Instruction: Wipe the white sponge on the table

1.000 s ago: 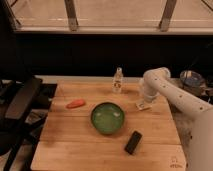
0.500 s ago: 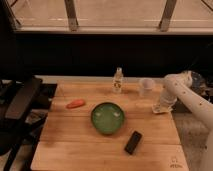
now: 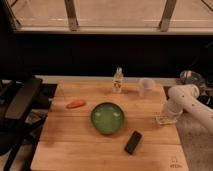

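Note:
The light-brown wooden table fills the middle of the camera view, with a small dark logo at its near right corner. My white arm comes in from the right. My gripper points down at the table's right edge. A small whitish pad, the white sponge, lies right under it, partly hidden by it. The gripper holds the sponge.
A green bowl sits mid-table. A black block lies in front of it. An orange carrot lies at the left. A small bottle and a clear cup stand at the back. A dark chair stands left of the table.
My arm has swung from the back middle, by the bottle and cup, out to the table's right edge and lower. The cup now stands in plain view. The other objects have not moved.

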`<state>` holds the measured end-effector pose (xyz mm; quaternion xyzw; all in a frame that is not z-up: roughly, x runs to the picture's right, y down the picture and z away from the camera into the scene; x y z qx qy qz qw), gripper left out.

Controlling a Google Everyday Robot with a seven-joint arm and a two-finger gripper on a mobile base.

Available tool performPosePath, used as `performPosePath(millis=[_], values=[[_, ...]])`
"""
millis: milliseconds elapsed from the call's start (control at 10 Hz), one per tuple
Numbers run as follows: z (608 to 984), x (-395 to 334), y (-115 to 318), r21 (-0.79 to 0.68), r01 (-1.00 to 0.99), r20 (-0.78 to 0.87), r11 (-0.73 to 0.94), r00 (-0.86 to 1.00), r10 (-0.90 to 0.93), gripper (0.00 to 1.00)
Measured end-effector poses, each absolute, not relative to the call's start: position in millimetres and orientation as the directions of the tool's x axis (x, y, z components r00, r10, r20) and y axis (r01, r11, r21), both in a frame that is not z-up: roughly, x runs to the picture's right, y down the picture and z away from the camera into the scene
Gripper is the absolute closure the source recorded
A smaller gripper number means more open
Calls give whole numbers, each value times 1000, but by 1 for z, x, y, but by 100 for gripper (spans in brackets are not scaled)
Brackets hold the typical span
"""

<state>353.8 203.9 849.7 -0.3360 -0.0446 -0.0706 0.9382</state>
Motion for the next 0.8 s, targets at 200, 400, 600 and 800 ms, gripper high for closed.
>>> performPosePath(millis=[200,400,600,800], values=[[843,325,210,-624,225,179,748,973,-143,99],[839,294,208,-605,300,237,737,952,-194,99],[839,273,200,-582,360,277,729,931,-238,99],[848,258,182,-559,392,291,731,918,-270,99]])
